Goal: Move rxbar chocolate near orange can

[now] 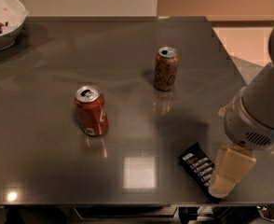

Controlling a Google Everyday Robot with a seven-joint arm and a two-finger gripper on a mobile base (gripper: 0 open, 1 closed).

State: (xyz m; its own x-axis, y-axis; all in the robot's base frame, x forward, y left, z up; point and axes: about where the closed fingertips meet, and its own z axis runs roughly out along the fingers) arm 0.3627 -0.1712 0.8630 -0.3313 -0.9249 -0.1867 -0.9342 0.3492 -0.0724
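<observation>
**A:** So, where did the rxbar chocolate (197,164) lie relative to the gripper (223,183)?

**B:** Right under it. The bar lay flat near the front edge of the table (127,45), toward the right corner. The gripper hung over the bar's lower-right end and hid it. The rest of the wrapper reached away up and to the left.

**A:** And its long axis?

**B:** It ran diagonally, upper left to lower right. The upper-left end was nearer the orange can (166,69), which stood upright well apart, farther back and a little left. I judged the carry would run back along that line.

**A:** Was the gripper wide, narrow or holding the bar?

**B:** It was wide. I could not tell whether it touched the wrapper.

**A:** What were the counts?

**B:** There was one bar. There were two cans, the orange can and a red can (92,111) standing well to its left. One white bowl (9,34) sat at the far left corner. There was one arm, so no question of which was nearer.
</observation>
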